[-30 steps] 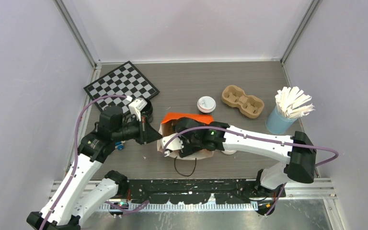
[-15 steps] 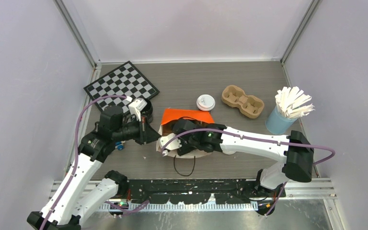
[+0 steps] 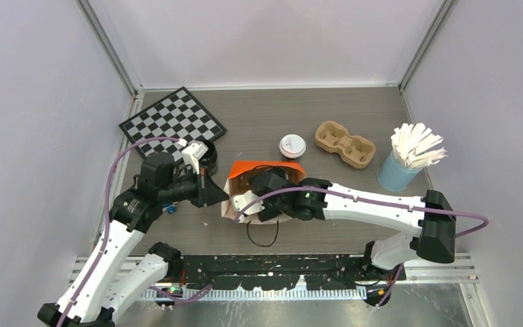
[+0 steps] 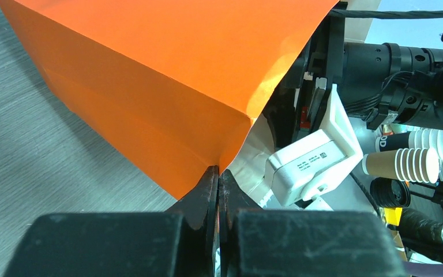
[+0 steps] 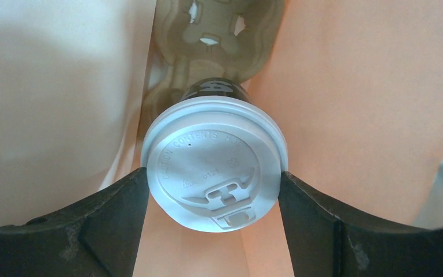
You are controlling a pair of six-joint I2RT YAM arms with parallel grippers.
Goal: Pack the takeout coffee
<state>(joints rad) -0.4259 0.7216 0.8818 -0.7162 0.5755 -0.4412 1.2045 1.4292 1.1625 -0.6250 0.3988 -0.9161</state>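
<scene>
Takeout coffee [image 5: 210,167], clamped by right gripper [image 5: 213,196] at frame centre, sits inside orange bag [image 4: 150,86]; left gripper [image 4: 218,182] pinches rim, holding mouth open

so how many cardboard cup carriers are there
2: one carrier on the table near the back, one deep inside the orange bag, beyond the takeout coffee. Others may be hidden.

The grey table [image 3: 259,116] carries a chessboard [image 3: 172,122] at the far left and a round white lid [image 3: 292,146] near the middle. A brown cup carrier [image 3: 344,144] is just beside the lid, and a blue cup of white sticks [image 3: 400,169] stands at the right. An orange bag [image 3: 253,167] lies in front of the lid.
</scene>
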